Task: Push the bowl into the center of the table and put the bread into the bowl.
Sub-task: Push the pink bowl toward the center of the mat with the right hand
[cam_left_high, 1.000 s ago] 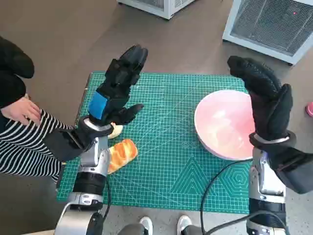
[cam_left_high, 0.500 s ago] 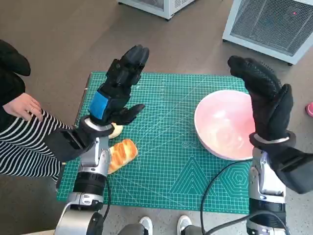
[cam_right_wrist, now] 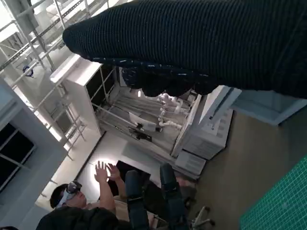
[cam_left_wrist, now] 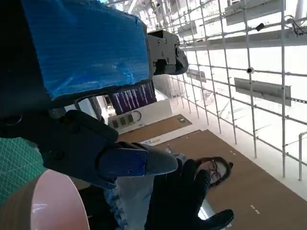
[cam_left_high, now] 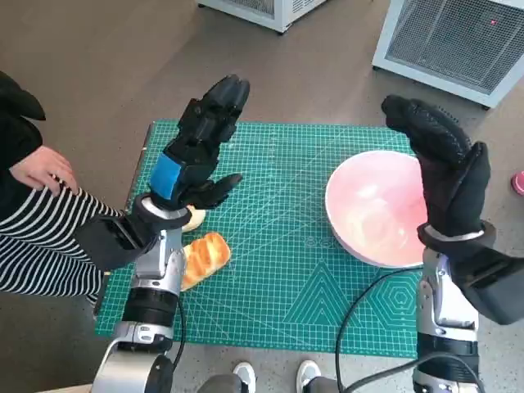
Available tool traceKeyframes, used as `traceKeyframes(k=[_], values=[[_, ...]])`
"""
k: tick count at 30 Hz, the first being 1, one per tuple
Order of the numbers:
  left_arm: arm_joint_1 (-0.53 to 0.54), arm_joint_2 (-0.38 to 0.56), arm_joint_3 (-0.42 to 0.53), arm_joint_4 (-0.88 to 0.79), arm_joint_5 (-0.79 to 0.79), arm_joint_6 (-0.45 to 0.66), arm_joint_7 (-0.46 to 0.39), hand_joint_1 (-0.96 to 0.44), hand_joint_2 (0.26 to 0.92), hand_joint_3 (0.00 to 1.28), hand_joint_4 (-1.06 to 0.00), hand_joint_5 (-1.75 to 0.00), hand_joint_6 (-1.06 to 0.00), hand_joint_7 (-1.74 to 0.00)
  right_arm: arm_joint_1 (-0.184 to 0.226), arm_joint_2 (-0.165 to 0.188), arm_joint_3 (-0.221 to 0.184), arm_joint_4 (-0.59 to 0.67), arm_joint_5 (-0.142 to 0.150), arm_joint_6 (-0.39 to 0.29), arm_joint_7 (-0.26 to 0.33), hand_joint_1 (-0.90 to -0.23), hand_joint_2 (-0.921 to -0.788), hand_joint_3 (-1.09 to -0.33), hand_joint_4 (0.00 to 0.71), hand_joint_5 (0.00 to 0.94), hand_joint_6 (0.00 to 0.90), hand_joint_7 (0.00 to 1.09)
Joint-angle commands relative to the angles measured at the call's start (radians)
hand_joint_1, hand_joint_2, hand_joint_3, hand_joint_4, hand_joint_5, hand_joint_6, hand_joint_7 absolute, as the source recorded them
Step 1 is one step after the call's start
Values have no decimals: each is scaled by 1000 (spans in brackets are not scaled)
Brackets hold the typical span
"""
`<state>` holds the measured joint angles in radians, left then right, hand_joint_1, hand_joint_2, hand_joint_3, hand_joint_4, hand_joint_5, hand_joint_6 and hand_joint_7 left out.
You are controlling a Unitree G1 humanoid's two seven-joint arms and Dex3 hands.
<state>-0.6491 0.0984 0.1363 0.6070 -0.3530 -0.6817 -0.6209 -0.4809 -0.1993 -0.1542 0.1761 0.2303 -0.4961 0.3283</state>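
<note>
The pink bowl [cam_left_high: 378,209] sits on the green cutting mat [cam_left_high: 278,270] toward the table's right side, with the bread [cam_left_high: 201,259] lying well apart near the mat's left edge. The left hand [cam_left_high: 196,147] is raised above the mat, fingers extended, grasping nothing. The right hand [cam_left_high: 442,168] is lifted over the bowl's right rim, fingers spread and empty.

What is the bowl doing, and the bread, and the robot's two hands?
bowl: upright, nothing in it, on the right part of the green mat, not at the center.
bread: lying on the mat near the left edge, not in the bowl.
left hand: raised, fingers apart, holding nothing.
right hand: raised beside the bowl, holding nothing.
green mat: flat on the table.
</note>
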Motion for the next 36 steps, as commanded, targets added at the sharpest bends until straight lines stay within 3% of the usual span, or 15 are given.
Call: traceKeyframes(k=[1,6,11,17,20,29,36], values=[[-11,-3,5,4,-1,-5,0,-593,920,348,-54,-32,1,-371,38,-46,-35,14,7,-5,14,-676,-921,-653,171,0,46,467],[-12,-5,8,7,-3,-3,0,-594,920,349,-51,-31,1,-367,48,-93,-91,43,22,-27,16,-662,-921,-678,158,0,41,465],[-13,-6,11,9,0,-2,3,-592,919,349,-51,-31,1,-367,58,-137,-171,109,22,-72,-15,-643,-921,-699,146,0,35,464],[-13,-2,14,5,2,3,11,-602,918,348,-54,-34,1,-375,51,-188,-269,243,23,-110,-72,-656,-921,-718,105,0,15,468],[-12,0,17,7,-3,4,7,-606,919,347,-53,-33,1,-376,31,-218,-312,349,40,-134,-79,-660,-921,-713,87,0,12,466],[-17,4,27,18,-6,0,1,-612,921,343,-54,-34,1,-378,-35,-268,-375,622,94,-185,-63,-645,-921,-703,33,0,1,423],[-24,11,33,25,-7,5,-4,-612,921,343,-53,-34,1,-378,-91,-283,-374,831,76,-184,-99,-587,-921,-743,26,1,2,389]])
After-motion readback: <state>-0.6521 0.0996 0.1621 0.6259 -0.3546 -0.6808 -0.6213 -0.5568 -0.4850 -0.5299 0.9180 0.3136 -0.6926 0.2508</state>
